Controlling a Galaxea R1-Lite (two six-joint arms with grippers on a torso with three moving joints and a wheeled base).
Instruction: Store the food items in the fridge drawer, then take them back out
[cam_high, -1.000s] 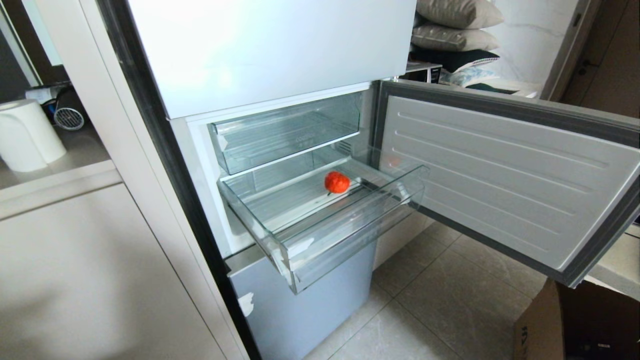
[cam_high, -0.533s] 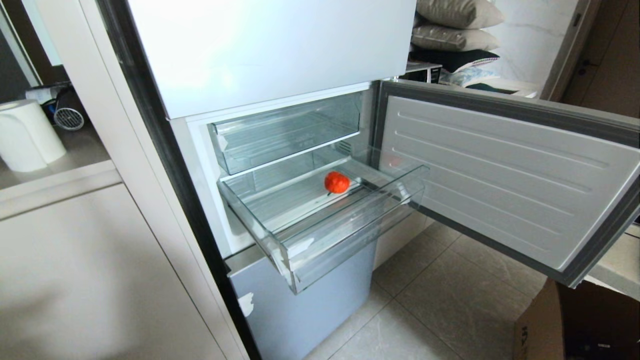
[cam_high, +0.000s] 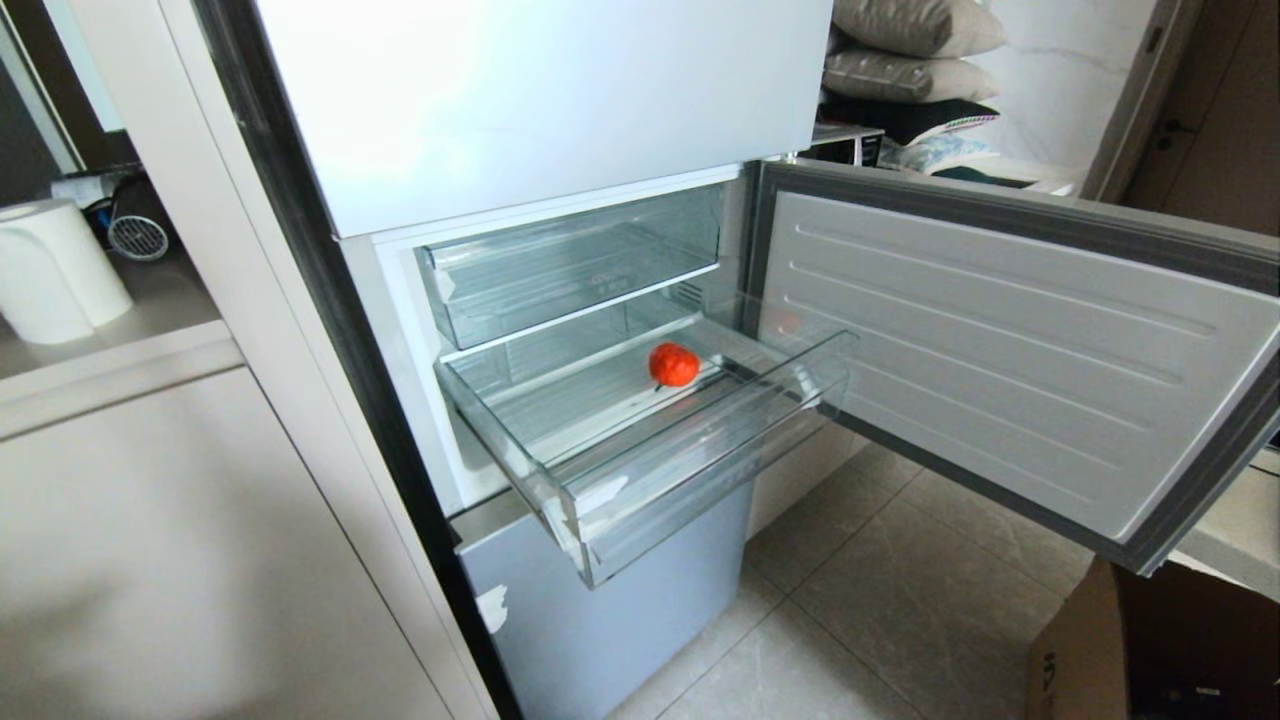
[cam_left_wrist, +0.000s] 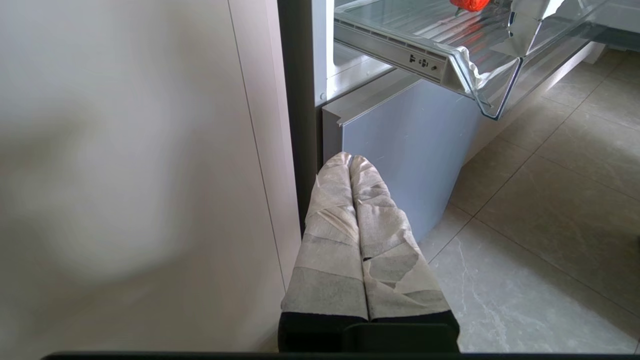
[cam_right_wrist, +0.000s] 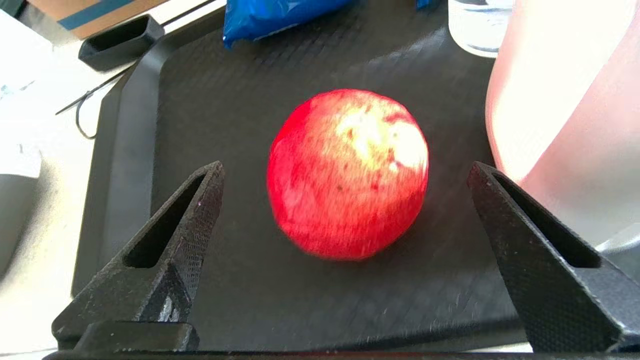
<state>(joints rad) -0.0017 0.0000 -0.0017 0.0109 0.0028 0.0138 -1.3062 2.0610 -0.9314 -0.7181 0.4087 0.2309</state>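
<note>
Right wrist view: my right gripper (cam_right_wrist: 345, 210) hangs over a black textured tray (cam_right_wrist: 200, 125), its two black wedge fingers (cam_right_wrist: 175, 235) spread wide with a round red apple-like fruit with a pale yellow patch (cam_right_wrist: 347, 172) sitting squarely between them, touching neither. I read this as the approach to a pick: the jaws straddle the fruit so they can close on its widest part. Beyond the fruit from the fingertips lie a crinkled blue plastic packet (cam_right_wrist: 280, 15) and a clear drinking glass (cam_right_wrist: 475, 25); a pale pink rounded container (cam_right_wrist: 565, 110) crowds the outside of one finger, and I would watch that side as the jaws close.

In the head view, neither arm appears. The wide clear plastic fridge drawer (cam_high: 700, 470) is pulled out below a shallower clear tray (cam_high: 570, 265), with the grey-rimmed white fridge door (cam_high: 1000, 350) swung open, so the bin is free to load from above. A small red-orange tomato-like piece (cam_high: 674, 364) already rests on the drawer's ribbed floor, toward its back.

My left gripper (cam_left_wrist: 352, 162) is parked low beside the fridge's pale blue-grey lower panel (cam_left_wrist: 410, 145), under the drawer's front corner, its tape-wrapped fingers (cam_left_wrist: 330, 235) pressed together and holding nothing. By my judgement the storing half is under way, one item in, this fruit next.
</note>
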